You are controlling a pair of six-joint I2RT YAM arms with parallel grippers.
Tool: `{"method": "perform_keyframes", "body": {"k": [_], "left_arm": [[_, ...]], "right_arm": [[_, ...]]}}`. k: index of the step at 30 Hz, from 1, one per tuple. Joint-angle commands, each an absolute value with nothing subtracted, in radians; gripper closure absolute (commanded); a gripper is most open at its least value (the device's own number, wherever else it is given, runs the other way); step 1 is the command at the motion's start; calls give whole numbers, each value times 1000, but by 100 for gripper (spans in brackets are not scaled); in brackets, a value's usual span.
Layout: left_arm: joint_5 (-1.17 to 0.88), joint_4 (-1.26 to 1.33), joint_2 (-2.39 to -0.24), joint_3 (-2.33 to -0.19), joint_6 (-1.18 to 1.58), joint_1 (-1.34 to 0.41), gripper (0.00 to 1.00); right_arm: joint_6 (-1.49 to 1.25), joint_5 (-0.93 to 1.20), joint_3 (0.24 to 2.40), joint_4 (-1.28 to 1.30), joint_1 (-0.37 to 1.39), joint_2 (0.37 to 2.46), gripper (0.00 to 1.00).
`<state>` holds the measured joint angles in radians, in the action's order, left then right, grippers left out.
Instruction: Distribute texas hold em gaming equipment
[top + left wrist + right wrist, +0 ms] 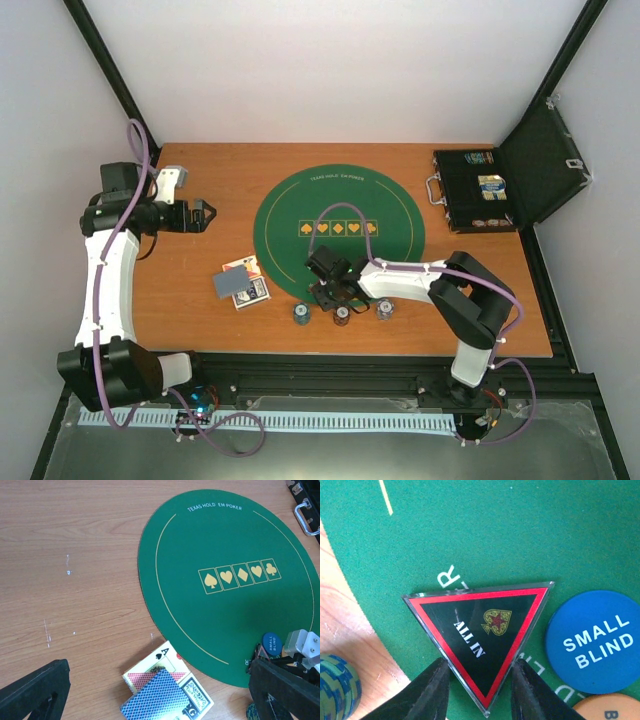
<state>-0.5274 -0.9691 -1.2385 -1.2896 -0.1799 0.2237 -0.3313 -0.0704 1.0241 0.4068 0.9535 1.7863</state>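
Right pincer (479,669) astride triangle marker (479,625) tip, grip unclear, mat (520,530) edge and blue disc (594,641) close, left pincer (159,667) wide apart

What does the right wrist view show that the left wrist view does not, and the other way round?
Only the right wrist view: the readable ALL IN face of the triangle marker, with its lower tip between the fingers of the right hand.

Only the left wrist view: the playing cards lying on the wood, the five suit boxes printed on the green mat, and the case handle at the top right corner.

Both: the green mat, the blue SMALL BLIND disc and the wooden table.
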Motion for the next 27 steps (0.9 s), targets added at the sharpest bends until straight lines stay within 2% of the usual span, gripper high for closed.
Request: {"method": "perform_keyframes", "body": {"k": [1,9,18,27], "left_arm": [[-550,-986,-1230,-1335,-174,229,0],[-555,-995,-1229,-1332,-183,229,0],[-593,-1046,-1235,-1353,-247,229,0],[-533,-1188,-1337,-1466,-315,230,0]], "right_arm": [[-344,-75,1026,401,964,1812,68],[-336,-107,1121,406,963,1890,73],[-280,-89,1366,443,906,2081,74],[-249,-70,1684,518,855,2287,72]]}}
